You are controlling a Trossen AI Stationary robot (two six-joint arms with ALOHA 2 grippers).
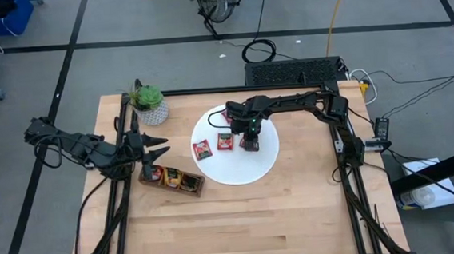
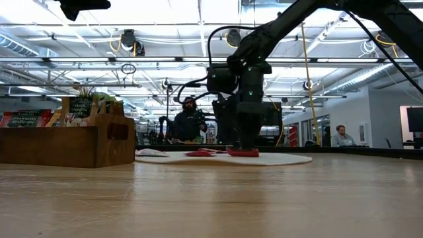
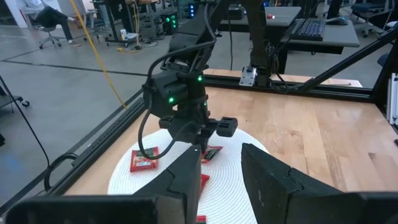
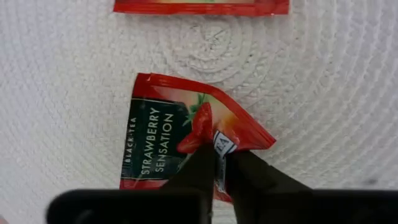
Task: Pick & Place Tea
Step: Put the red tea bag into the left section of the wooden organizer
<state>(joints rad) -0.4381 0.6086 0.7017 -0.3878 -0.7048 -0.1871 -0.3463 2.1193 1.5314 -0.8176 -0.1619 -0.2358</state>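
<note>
1. The right gripper (image 4: 219,163) is pinching the crumpled edge of a red tea sachet (image 4: 168,140) lying on the white disc (image 1: 265,160).
2. The left gripper (image 1: 155,146) is hovering half-spread beside the wooden tray (image 1: 191,189), left of the disc.

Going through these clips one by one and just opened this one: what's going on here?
The right gripper is down on the white disc, its fingers pinched on the edge of a red strawberry tea sachet that lies on the disc. Three more red sachets lie beside it. The left gripper waits over the wooden tray, which already holds some sachets, next to the potted plant.
</note>
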